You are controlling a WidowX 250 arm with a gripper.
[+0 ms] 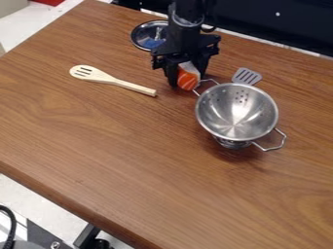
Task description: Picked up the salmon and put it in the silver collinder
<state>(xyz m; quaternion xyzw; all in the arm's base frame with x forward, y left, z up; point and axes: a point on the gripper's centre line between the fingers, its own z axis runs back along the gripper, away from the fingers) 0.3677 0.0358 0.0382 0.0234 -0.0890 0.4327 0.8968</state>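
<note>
From where I stand: claw [187, 82] upper middle of frame, part-open, fingers either side of salmon [189, 78], looks like it has hold of it. Salmon sits between the fingers, pale end up, orange end down, long axis roughly up-down in frame. Whether it touches the counter [98, 146], can't tell. Key relation: silver colander [218, 109] is just beside, to the lower right of claw and salmon, near handle [211, 80] right next to the fish. So next move, my read: lift first, then across toward lower right, over handle and rim, release above the middle of the bowl. Risk: too low and the salmon or a fingertip snags that handle and drags the colander along
</note>
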